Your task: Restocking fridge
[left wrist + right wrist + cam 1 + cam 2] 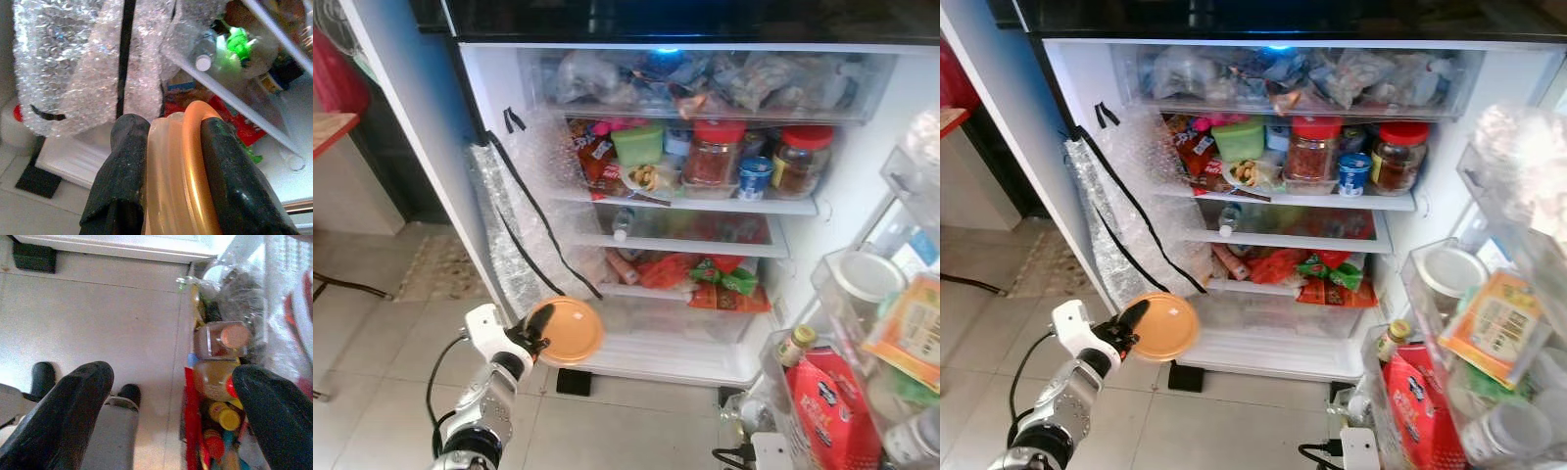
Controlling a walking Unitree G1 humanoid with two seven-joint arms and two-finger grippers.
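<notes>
Carrying a tub to the open fridge (499,147).
Left tool (536,341) is clamped on the orange-lidded tub (568,330); next, find free shelf space. Right tool (166,416) hangs apart.

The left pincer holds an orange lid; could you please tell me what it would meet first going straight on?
Probably the bubble wrap hanging on the fridge's inner left wall, which lies just beyond the left pincer and the orange lid; depth is unclear.
</notes>
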